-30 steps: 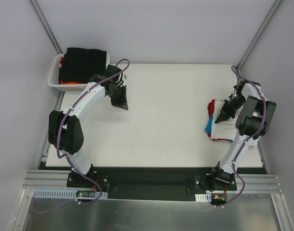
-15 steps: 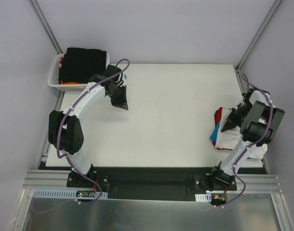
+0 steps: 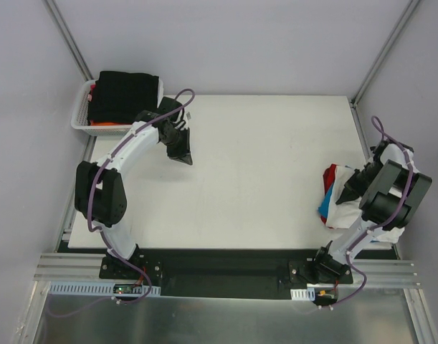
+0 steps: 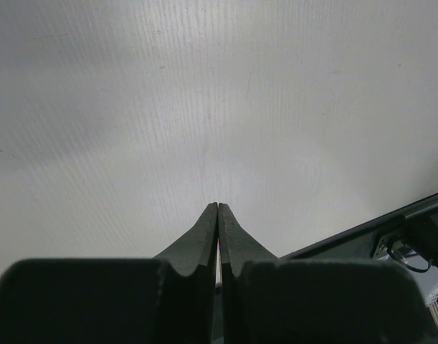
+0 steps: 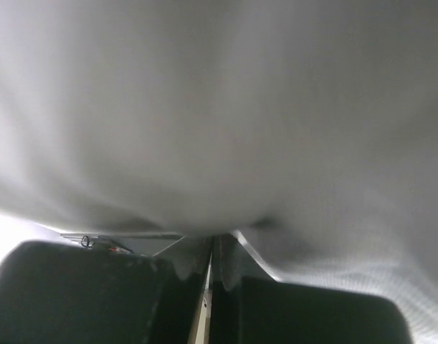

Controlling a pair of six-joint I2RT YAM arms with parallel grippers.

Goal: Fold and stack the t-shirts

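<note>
Right gripper point(image 3: 345, 192) — jaws together, pinching the large white, red and blue cotton t-shirt point(image 5: 219, 107) — is working far across the table point(image 3: 262, 165) from the white plastic lattice basket point(image 3: 81, 115); left gripper point(image 3: 183, 155) (closed, empty) is hovering near that basket, well apart from the shirt.

The left arm point(image 3: 129, 147) and right arm point(image 3: 355, 228) had white links, black joints and a looping purple cable each; their jaws were dark tapered wedges.
</note>
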